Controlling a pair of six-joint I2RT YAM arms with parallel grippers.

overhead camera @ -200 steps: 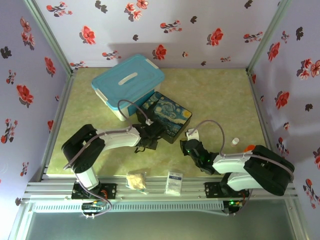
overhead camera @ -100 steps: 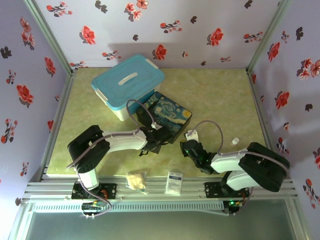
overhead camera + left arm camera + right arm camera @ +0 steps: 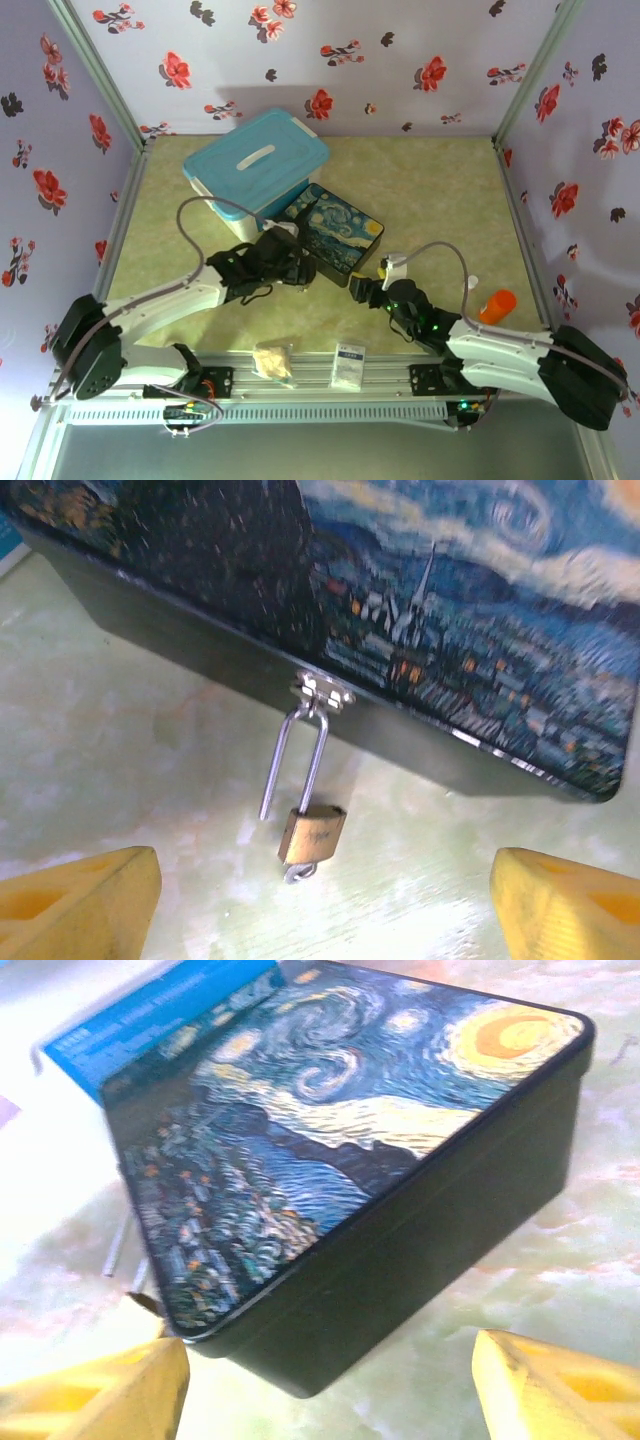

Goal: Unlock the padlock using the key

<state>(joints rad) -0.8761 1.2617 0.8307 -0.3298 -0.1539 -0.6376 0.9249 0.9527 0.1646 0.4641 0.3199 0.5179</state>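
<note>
Left jaws: wide apart, yellow fingertips (image 3: pixel 78 900) at either lower corner of the wrist view, nothing between them. They hover just off the box front, facing the lock.

Padlock (image 3: pixel 312 832): hangs by its shackle (image 3: pixel 318 755) from the hasp (image 3: pixel 322 690) on the front wall of the painted box (image 3: pixel 480 630), with the body low over the surface (image 3: pixel 120 740). One shackle leg enters the body. The other ends free beside it, so the lock looks sprung. A small grey stub under the body is probably the key (image 3: pixel 296 874), seated in the keyway; it is too small to be sure.

Right jaws: also spread wide, fingertips (image 3: pixel 100 1400) low in that wrist view and holding nothing. They sit near the box's right front corner.

Step in hand, by my reading: the turn is done and both arms have let go. What is left is confirming the release. If the lock must come off, the next move calls for a light pinch on the brass body to swing the free leg clear and unhook it from the hasp without dragging the box.

Against a second ago, top view: the left arm is no longer folded and lies stretched low toward the near-left corner. The right arm is likewise flattened out to the right, and its jaws sit about where they were by the box. An orange object (image 3: pixel 497 305) beside the right arm is more exposed. The box is unmoved.
</note>
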